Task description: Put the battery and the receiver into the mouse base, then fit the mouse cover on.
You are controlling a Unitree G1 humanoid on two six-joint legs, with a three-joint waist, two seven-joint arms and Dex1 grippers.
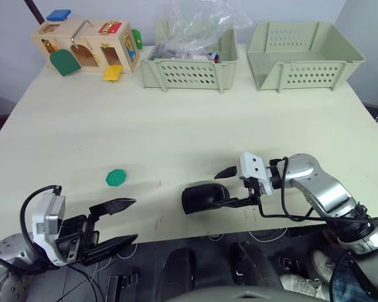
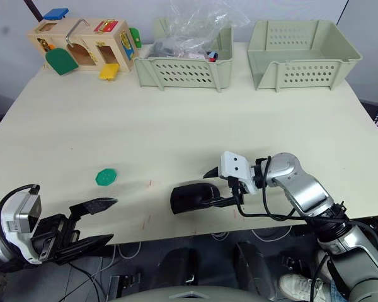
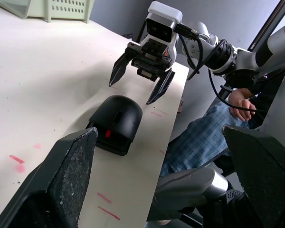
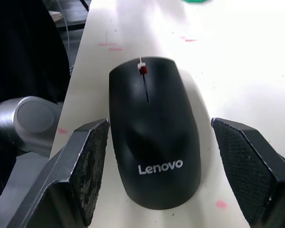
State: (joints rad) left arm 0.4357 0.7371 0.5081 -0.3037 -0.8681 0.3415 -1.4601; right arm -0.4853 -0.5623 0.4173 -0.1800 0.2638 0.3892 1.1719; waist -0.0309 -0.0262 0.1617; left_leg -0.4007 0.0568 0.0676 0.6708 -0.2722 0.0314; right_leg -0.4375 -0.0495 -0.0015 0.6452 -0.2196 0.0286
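Cover on, mouse at the desk's near edge

Our left claw (image 1: pixel 116 220) hangs open and empty; our right claw (image 1: pixel 230 187) gapes around the glossy black mouse cover (image 4: pixel 152 133), fitted. We should press evenly, checking it seats flush.

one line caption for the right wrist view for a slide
Right hand open, fingers either side of the assembled black Lenovo mouse, cover on, lying near the table edge.
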